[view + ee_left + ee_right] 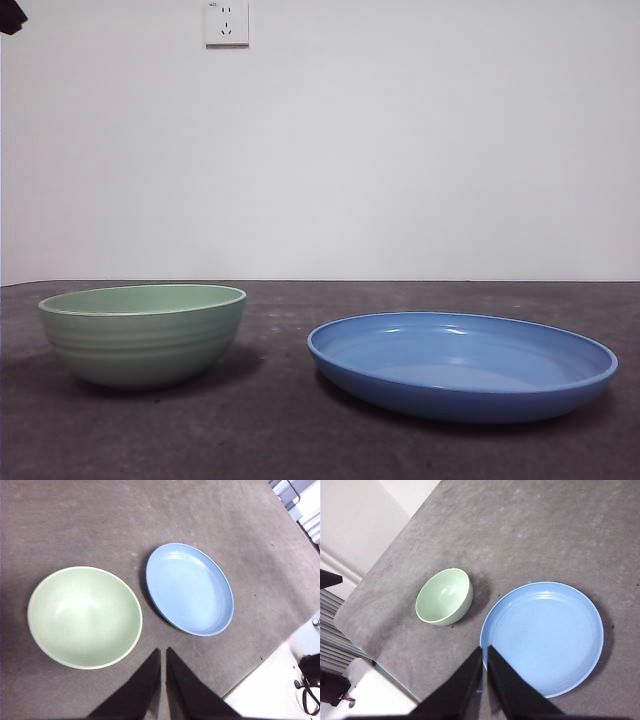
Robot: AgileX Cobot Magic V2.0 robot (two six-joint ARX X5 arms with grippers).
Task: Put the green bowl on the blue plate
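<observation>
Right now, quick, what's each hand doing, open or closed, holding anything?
Left hand: closed, holding nothing, hanging above the green bowl.
Right hand: closed, holding nothing, hanging above the blue plate.

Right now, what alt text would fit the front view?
A green bowl stands on a dark grey table, apart from a wide, empty blue plate to its right. Behind them, a white wall has a power socket.

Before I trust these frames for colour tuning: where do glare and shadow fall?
Front view: the green bowl casts a soft shadow on the table; pale highlights streak the blue plate. Left wrist view: washed-out white at one corner. Right wrist view: even light.
</observation>
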